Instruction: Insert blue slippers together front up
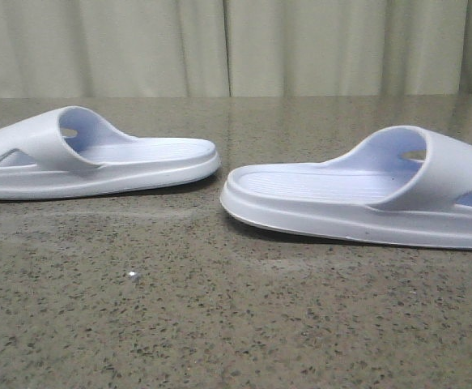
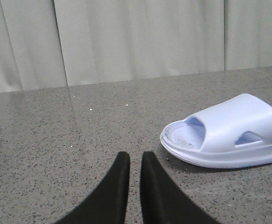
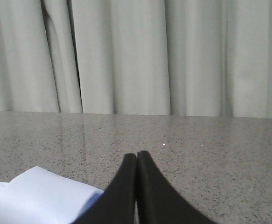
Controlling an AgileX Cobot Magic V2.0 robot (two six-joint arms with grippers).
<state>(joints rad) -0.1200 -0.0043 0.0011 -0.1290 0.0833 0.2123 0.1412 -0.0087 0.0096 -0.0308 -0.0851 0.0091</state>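
Two pale blue-white slippers lie soles down on the speckled stone table, apart from each other. The left slipper (image 1: 98, 158) has its strap at the left and its open end pointing right. The right slipper (image 1: 365, 194) has its strap at the right and its open end pointing left. Neither gripper shows in the front view. My left gripper (image 2: 135, 157) is empty, with only a narrow slit between its fingers, and a slipper (image 2: 229, 135) lies beside it. My right gripper (image 3: 136, 156) is shut and empty, just above and beside a slipper's strap (image 3: 38, 196).
The grey-brown speckled table (image 1: 236, 324) runs back to a pale pleated curtain (image 1: 236, 49). A small white speck (image 1: 133, 276) lies on the table in front of the slippers. A gap of bare table (image 1: 223, 174) separates the two slippers.
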